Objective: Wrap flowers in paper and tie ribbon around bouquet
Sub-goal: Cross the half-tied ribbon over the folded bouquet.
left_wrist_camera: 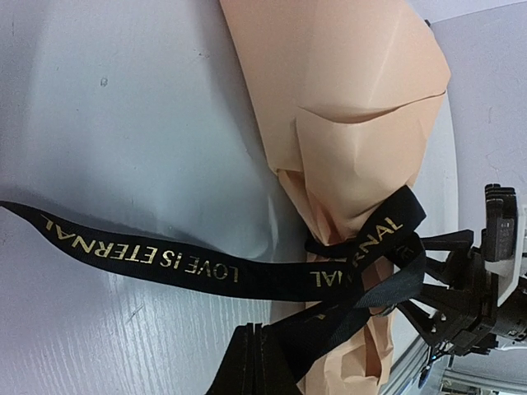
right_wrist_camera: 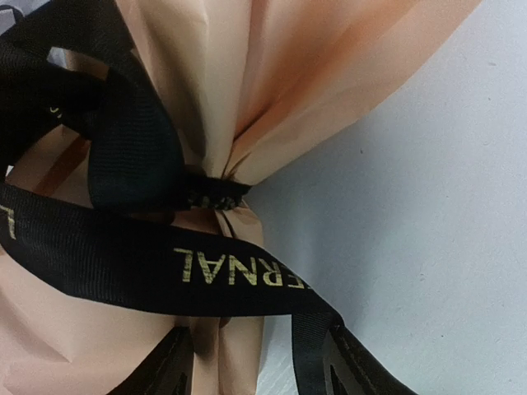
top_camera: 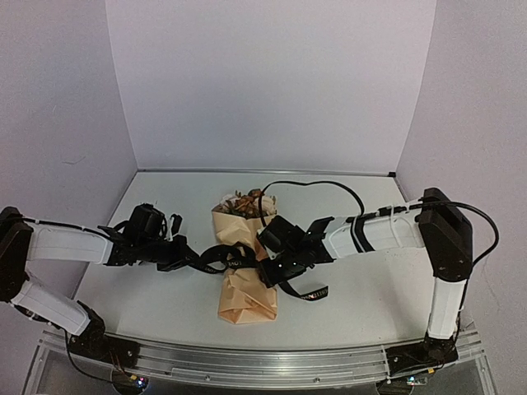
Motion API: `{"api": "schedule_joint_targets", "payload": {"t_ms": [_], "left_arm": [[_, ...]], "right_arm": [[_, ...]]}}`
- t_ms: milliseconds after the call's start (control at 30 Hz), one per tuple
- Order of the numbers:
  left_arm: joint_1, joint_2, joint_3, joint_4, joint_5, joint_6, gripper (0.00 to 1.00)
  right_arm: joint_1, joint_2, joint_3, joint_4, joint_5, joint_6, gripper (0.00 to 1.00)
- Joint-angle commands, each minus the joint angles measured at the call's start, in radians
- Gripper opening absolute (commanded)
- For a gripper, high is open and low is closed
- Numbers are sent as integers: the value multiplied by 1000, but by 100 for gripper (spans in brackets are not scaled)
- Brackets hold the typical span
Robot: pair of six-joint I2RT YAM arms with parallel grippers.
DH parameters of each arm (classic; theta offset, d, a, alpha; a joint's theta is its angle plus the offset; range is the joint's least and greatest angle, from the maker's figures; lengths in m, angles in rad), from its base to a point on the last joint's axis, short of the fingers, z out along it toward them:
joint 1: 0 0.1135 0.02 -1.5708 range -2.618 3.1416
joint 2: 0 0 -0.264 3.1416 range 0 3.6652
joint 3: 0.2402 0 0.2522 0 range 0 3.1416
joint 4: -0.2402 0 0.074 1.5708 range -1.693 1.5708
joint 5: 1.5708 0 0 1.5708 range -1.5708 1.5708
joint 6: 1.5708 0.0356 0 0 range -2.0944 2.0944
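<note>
A: Is wrapping finished?
B: Not yet. The tan paper-cone bouquet [top_camera: 243, 271] lies on the white table [top_camera: 370, 288], with the black lettered fabric ribbon [left_wrist_camera: 148, 255] cinched around it. The left gripper [left_wrist_camera: 251, 362] clamps one tail, the right gripper [right_wrist_camera: 259, 362] gapes around another; the bow likely remains.

Stems of the flowers [top_camera: 243, 200] are hidden inside the paper [top_camera: 240, 300]. Lettering on the ribbon [top_camera: 210, 258] is too small to read from above. In the wrist views, the 6 o'clock edge crops the left end effector [left_wrist_camera: 251, 364] and right end effector [right_wrist_camera: 259, 362] to dark finger ends.

Plain pale lilac walls [top_camera: 272, 82] close in three sides of a white worktop [top_camera: 362, 288]. A metal rail [top_camera: 272, 360] runs along its near edge. The light is soft and even.
</note>
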Motion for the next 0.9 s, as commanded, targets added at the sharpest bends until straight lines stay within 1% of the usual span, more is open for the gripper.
{"api": "schedule_joint_targets", "payload": {"t_ms": [0, 200, 367, 600, 733, 867], "left_arm": [[-3, 12, 32, -1, -2, -11, 0], [-2, 11, 44, -18, -7, -5, 0], [-3, 16, 59, -19, -6, 4, 0], [-3, 26, 79, -52, 2, 17, 0], [-3, 33, 89, -60, 8, 25, 0], [-3, 32, 96, -66, 7, 30, 0]], "right_arm": [[-3, -83, -25, 33, 87, -3, 55], [-5, -141, -27, 42, 85, -16, 58], [-6, -129, -24, 42, 97, -49, 59], [-23, -83, -32, 29, 141, -89, 51], [-30, -51, -13, 25, 125, -100, 49], [-30, -25, -12, 22, 127, -108, 49]]}}
